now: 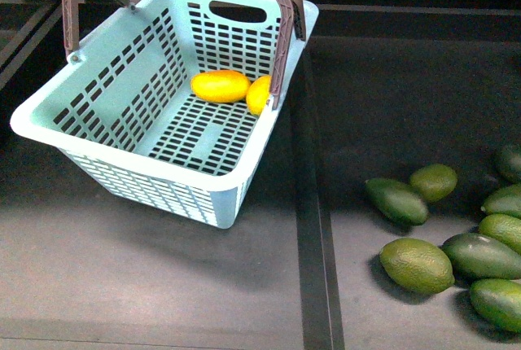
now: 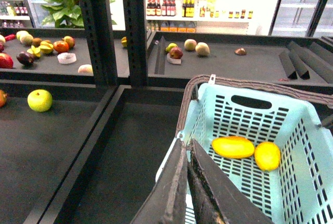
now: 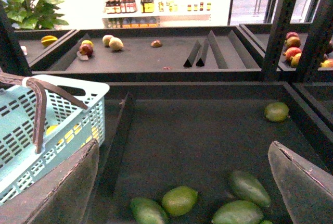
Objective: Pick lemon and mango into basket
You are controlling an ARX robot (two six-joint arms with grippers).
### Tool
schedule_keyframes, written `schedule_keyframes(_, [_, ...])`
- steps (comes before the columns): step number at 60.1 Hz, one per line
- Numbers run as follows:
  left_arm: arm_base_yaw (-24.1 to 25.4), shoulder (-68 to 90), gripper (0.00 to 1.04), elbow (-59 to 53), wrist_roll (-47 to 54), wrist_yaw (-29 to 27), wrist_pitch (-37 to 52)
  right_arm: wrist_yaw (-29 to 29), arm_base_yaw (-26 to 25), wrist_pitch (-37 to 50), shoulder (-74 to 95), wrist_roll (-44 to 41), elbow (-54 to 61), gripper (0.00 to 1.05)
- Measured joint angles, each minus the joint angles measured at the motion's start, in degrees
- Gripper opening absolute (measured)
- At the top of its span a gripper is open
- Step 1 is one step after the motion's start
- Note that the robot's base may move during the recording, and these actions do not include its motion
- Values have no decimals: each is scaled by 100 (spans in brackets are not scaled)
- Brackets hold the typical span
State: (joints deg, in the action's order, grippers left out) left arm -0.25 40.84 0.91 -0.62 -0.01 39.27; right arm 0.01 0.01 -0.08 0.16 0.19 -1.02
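The teal basket (image 1: 49, 126) stands at the back left of the dark shelf with its brown handles (image 1: 281, 32) raised. On its slotted floor lies the yellow-orange mango (image 1: 220, 86), and the lemon (image 1: 258, 94) rests right beside it, partly behind a handle. Neither arm shows in the front view. In the left wrist view my left gripper (image 2: 186, 143) is shut and empty, just outside the basket's near rim (image 2: 200, 110), with the mango (image 2: 233, 147) and lemon (image 2: 267, 156) beyond it. My right gripper (image 3: 183, 145) hangs wide open and empty over green fruits, the basket (image 3: 62, 130) off to its side.
Several dark green oval fruits (image 1: 416, 264) lie on the right section of the shelf. A raised divider strip (image 1: 313, 228) runs between the basket's section and theirs. Behind the basket, more shelves hold a green apple (image 2: 40, 100) and other fruit.
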Motion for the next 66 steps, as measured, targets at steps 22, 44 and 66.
schedule_keyframes(22, [0, -1606, 3, -4, 0, 0, -1469, 0, 0, 0, 0, 0, 0, 96])
schedule_keyframes(44, [0, -2677, 3, -4, -2, 0, -2518, 0, 0, 0, 0, 0, 0, 96])
schedule_keyframes(66, [0, -4017, 3, -4, 0, 0, -3901, 0, 0, 0, 0, 0, 0, 96])
